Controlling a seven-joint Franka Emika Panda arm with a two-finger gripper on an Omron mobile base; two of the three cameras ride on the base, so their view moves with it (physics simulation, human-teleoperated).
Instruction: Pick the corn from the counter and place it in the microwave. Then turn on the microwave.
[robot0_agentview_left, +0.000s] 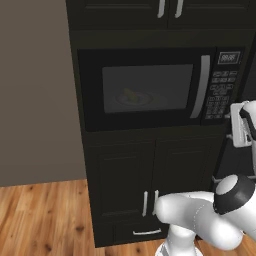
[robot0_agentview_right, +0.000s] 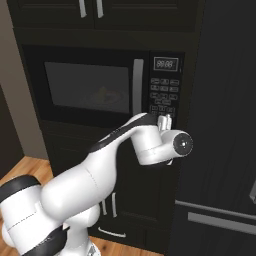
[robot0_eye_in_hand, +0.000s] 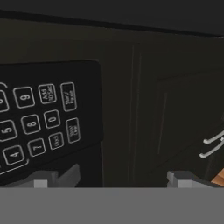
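at the centre of the left base view, the microwave (robot0_agentview_left: 150, 87) has its door shut, and the corn (robot0_agentview_left: 131, 95) lies on the turntable plate (robot0_agentview_left: 134, 99) behind the grey window. at the right edge, the gripper (robot0_agentview_left: 231, 119) sits at the keypad's (robot0_agentview_left: 223, 87) lower corner, jaws spread wide, holding nothing.

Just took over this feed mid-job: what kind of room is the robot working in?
Most likely a home kitchen: a built-in microwave set into dark cabinets, its keypad close to the hand, and a wood floor below.
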